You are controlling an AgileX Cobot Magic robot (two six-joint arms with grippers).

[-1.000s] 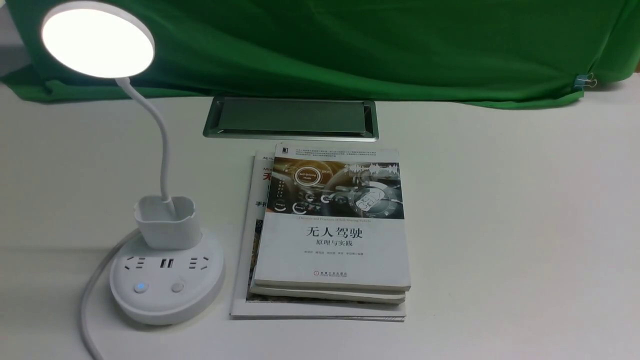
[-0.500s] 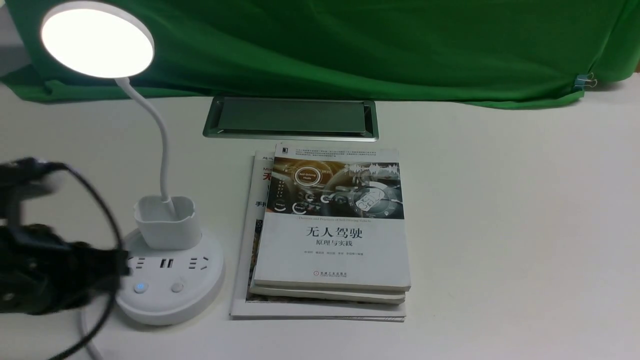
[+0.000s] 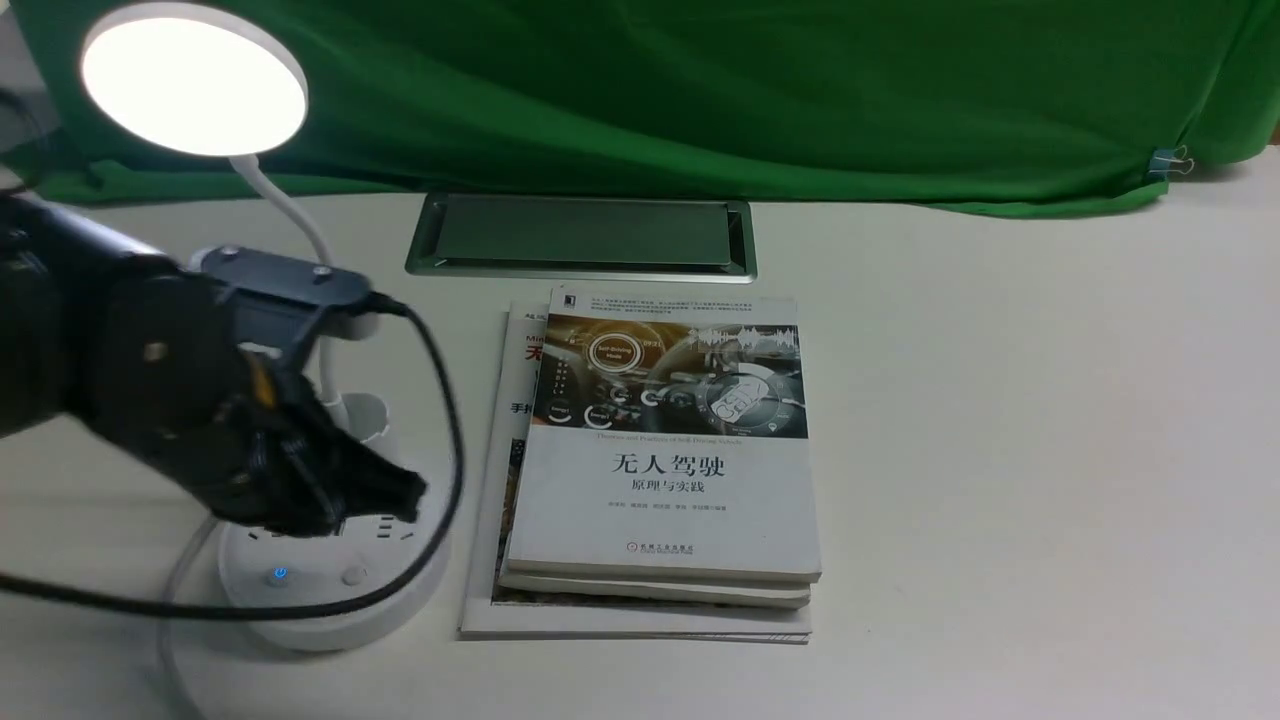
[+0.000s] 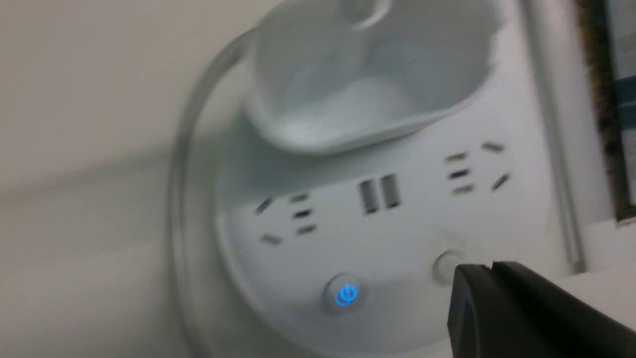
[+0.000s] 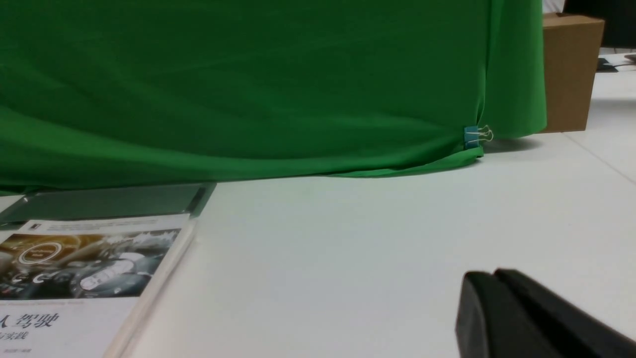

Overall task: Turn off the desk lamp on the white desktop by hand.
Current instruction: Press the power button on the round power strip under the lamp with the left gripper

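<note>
At the near left of the table stands the desk lamp, its round base showing a blue-lit power button and a plain button. The left hand, fingers pressed together into one blunt tip, hovers just above the sockets, nearest the plain button. A good press likely comes straight down, tip centred, lightly, so the base does not slide. Farther back, the disc head glows.
</note>
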